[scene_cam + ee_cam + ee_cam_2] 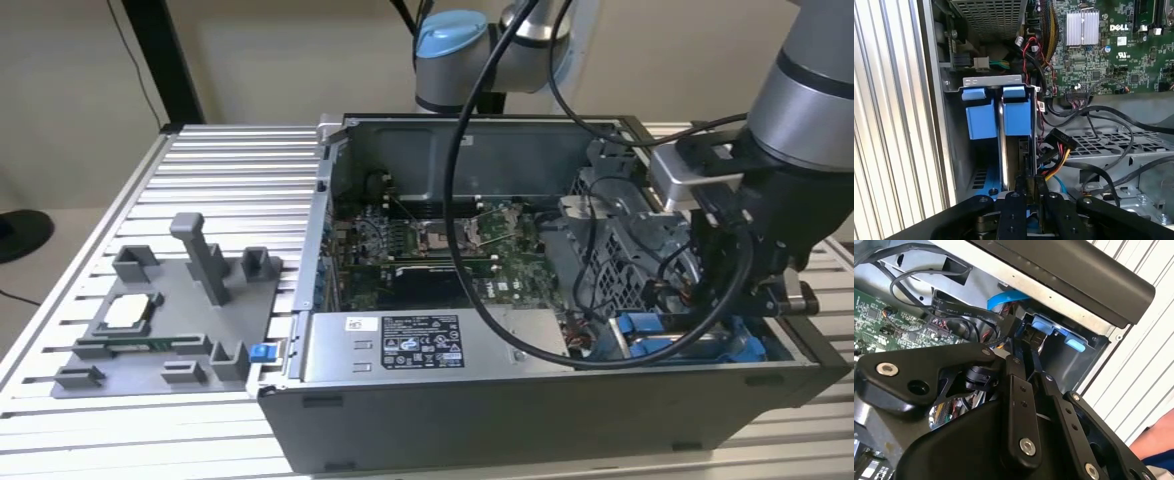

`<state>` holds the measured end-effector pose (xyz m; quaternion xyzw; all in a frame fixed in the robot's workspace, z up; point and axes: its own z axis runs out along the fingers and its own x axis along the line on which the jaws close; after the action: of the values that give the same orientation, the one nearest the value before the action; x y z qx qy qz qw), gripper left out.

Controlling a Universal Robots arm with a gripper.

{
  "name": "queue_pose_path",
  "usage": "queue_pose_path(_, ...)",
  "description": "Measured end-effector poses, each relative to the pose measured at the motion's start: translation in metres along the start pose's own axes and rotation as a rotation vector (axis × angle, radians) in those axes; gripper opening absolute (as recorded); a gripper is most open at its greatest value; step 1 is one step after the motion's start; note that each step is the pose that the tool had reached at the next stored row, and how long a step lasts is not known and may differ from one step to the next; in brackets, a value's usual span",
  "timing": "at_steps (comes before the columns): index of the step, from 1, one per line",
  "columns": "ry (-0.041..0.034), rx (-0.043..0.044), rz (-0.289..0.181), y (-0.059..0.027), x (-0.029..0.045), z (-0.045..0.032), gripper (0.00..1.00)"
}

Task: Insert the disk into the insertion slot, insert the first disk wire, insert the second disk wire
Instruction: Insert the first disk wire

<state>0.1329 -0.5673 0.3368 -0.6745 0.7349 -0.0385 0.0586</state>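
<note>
My gripper (pixel 731 300) reaches down into the open computer case's front corner, at the exterior view's right. In both wrist views its black fingers (pixel 1026 182) lie close together, shut, with tips (pixel 1026 347) just short of the insertion slot (pixel 961 165). Two bright blue tabs (pixel 1016 112) sit at the slot's mouth, with a silver strip between them. I cannot make out the disk's silver body. A black connector with yellow, orange and red wires (pixel 1056 142) hangs beside the fingers. A blue cable (pixel 1060 189) lies close by. What the fingertips pinch is hidden.
The green motherboard (pixel 1094 45) and loose black cables lie beside the slot. A perforated grey cage (pixel 989 15) stands beyond it. The silver labelled power supply box (pixel 414 345) lines the case front. A grey fixture (pixel 160 320) rests on the ribbed table. A person's blue sleeve (pixel 1154 460) is nearby.
</note>
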Motion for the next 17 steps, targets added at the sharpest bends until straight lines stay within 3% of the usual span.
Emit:
queue_pose_path(4,0.0125,0.0011,-0.002,0.0005,-0.0035,0.0015,0.00)
queue_pose_path(14,0.0295,0.0027,-0.005,0.0015,-0.0084,0.0060,0.00)
queue_pose_path(17,0.0299,0.0025,-0.006,0.0017,-0.0085,0.0071,0.00)
